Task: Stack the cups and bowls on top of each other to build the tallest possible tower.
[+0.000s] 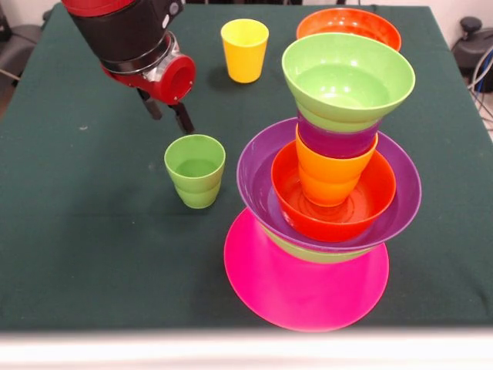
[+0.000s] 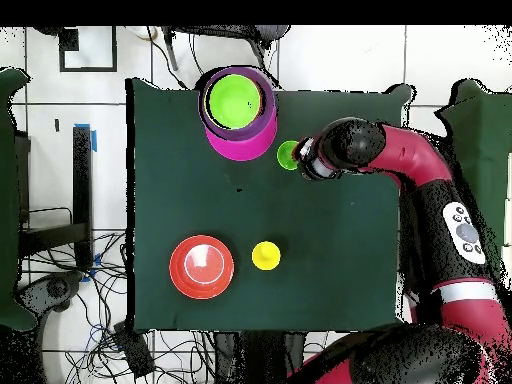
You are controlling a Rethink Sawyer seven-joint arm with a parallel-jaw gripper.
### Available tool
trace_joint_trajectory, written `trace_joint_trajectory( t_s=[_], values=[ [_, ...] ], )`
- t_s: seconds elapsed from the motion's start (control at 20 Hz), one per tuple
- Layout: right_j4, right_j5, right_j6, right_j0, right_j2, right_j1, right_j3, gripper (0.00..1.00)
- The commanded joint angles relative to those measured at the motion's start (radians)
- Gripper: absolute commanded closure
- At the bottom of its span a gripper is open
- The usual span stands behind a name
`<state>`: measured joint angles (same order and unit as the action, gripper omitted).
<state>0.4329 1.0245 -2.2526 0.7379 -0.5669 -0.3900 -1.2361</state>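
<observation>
The tower stands at the front right on a wide pink bowl (image 1: pixel 306 289). Above it come a green bowl (image 1: pixel 316 252), a wide purple bowl (image 1: pixel 254 181), an orange-red bowl (image 1: pixel 366 202), an orange cup (image 1: pixel 331 176), a purple cup (image 1: pixel 335 142) and a light green bowl (image 1: pixel 347 77) on top. Seen from overhead, the tower (image 2: pixel 238 105) is at the table's top edge. A light green cup (image 1: pixel 195 169) (image 2: pixel 288 154) stands upright to its left. My gripper (image 1: pixel 172 122) hangs open just behind and above this cup, holding nothing.
A yellow cup (image 1: pixel 245 50) (image 2: pixel 265 255) stands upright at the back middle. A second orange-red bowl (image 1: pixel 348 27) (image 2: pixel 202 266) sits at the back right, behind the tower. The dark green cloth (image 1: pixel 77 216) covers the table. My arm's wrist (image 2: pixel 340 148) is beside the green cup.
</observation>
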Motion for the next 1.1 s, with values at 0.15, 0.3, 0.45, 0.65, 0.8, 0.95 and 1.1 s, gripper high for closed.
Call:
trace_joint_trajectory(
  t_s=[0.15,0.3,0.45,0.65,0.8,0.95,1.1],
  values=[
    [0.1,-0.091,0.172,-0.017,0.038,0.052,-0.001,0.0],
    [0.101,-0.104,0.163,-0.019,0.034,0.062,0.006,0.0],
    [0.102,-0.126,0.148,-0.023,0.033,0.071,0.013,0.0],
    [0.107,-0.153,0.135,-0.026,0.039,0.078,0.01,0.0],
    [0.11,-0.155,0.141,-0.029,0.041,0.086,0.022,0.0],
    [0.112,-0.159,0.146,-0.032,0.042,0.1,0.033,0.0],
    [0.118,-0.167,0.16,-0.031,0.042,0.111,0.04,0.0]
  ],
)
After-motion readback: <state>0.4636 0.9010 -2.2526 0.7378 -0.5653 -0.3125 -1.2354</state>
